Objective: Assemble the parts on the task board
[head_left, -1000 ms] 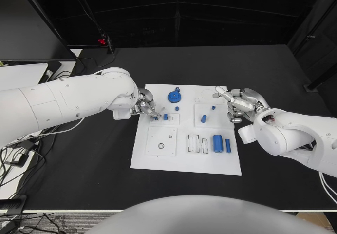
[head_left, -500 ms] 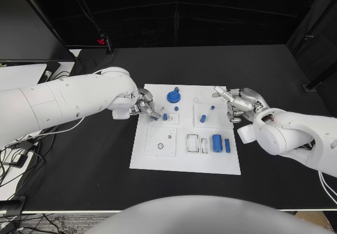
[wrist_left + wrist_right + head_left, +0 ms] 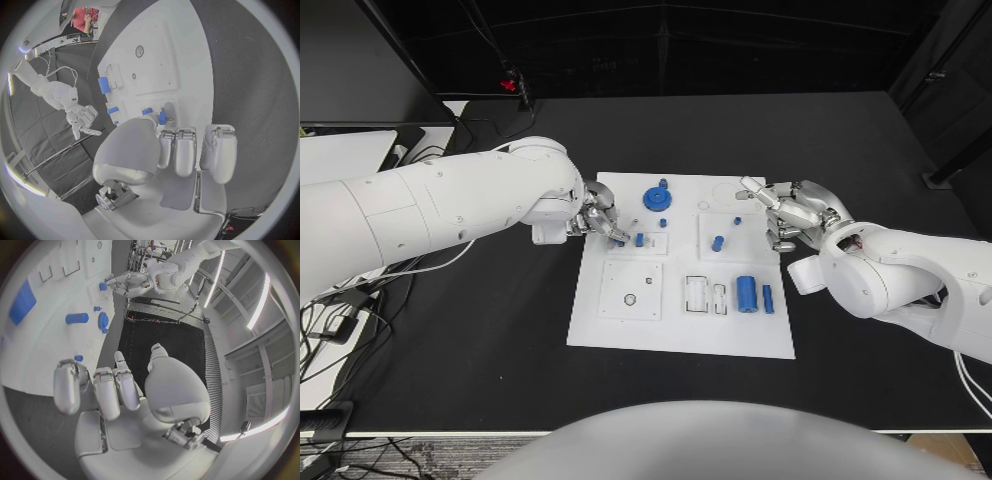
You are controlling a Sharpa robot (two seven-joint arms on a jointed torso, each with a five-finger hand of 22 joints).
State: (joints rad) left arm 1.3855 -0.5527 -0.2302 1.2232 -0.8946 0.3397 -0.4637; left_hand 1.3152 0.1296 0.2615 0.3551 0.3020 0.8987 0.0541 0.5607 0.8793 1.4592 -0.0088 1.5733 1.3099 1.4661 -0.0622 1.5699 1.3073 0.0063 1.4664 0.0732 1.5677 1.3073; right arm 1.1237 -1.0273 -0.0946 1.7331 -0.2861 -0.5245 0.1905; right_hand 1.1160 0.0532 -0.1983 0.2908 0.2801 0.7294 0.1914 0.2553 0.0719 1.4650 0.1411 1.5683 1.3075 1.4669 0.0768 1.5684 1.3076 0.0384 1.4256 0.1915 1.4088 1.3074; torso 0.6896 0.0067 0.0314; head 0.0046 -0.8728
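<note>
My left hand (image 3: pixel 599 222) covers the far-left corner of the white task board (image 3: pixel 678 340); whether its fingers (image 3: pixel 185 150) grip the small blue peg (image 3: pixel 162 118) is unclear.

No readable text anywhere (views perhaps too coarse).

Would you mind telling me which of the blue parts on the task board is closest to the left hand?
The small blue peg right at the left hand fingertips, at the left end of the small plate in the board's far-left part; the gear, cylinder and others lie farther right.
</note>
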